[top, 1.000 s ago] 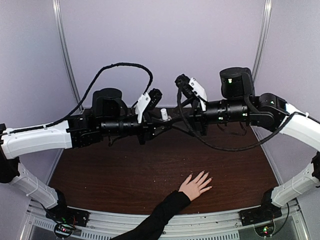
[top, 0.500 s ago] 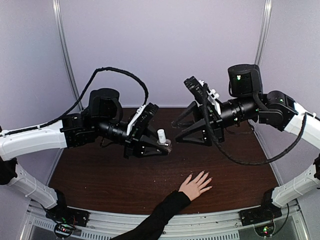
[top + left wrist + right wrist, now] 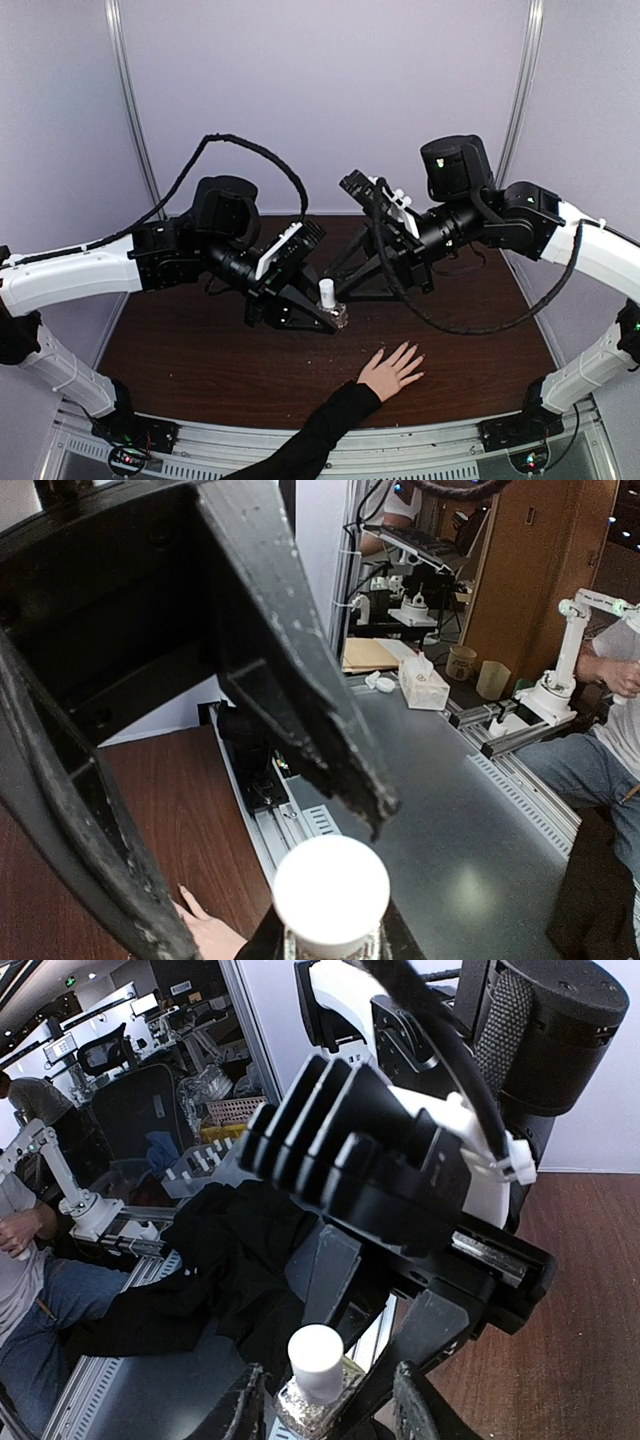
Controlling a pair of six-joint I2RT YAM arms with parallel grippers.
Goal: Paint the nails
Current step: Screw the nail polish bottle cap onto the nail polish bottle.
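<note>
The brown table lies beneath your two grippers. Your left arm reaches in from the left edge and your right arm from the right edge, and they meet above the middle of the table.

A hand in a black sleeve lies flat at the near edge, right of centre, with its fingers spread and pointing away from you.

Your left gripper is clamped on a small glass bottle, which it holds upright above the table, just beyond the hand. The bottle's white cap stands clear above the black fingers.

Your right gripper is right at that cap. In its wrist view the two fingers stand apart, one on each side of the cap, and neither is seen touching it.

The nails tip the spread fingers. They are pale and too small to show any detail, and they lie near the bottle but apart from both grippers.
</note>
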